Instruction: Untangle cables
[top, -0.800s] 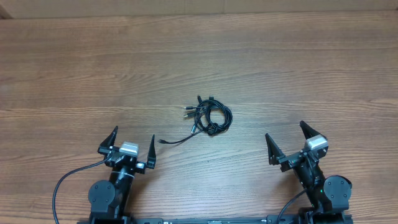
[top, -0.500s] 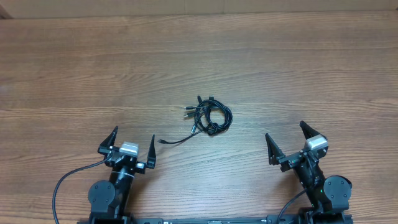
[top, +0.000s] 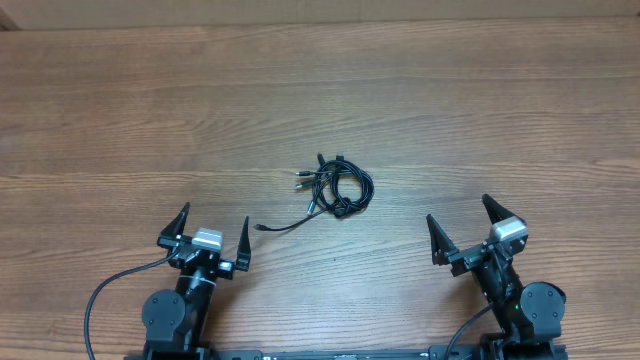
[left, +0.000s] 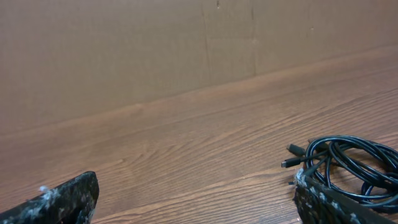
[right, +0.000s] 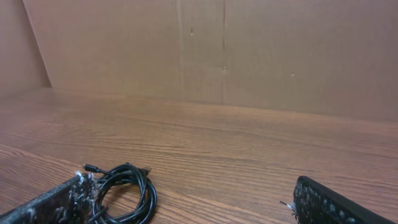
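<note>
Cables (top: 337, 187) lie bundled mid-table (top: 480, 110), untouched. Left gripper (top: 213, 235) and right gripper (top: 462, 224), near front edge, gape wide, empty.

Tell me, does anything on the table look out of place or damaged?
Only the cables: they lie in a knotted bundle, one strand trailing toward the left gripper. Nothing looks spilled or damaged.

cables (top: 340, 188) mid-table (top: 450, 100), left pincer (top: 216, 213) before them to the left, right pincer (top: 458, 207) before them to the right
</note>
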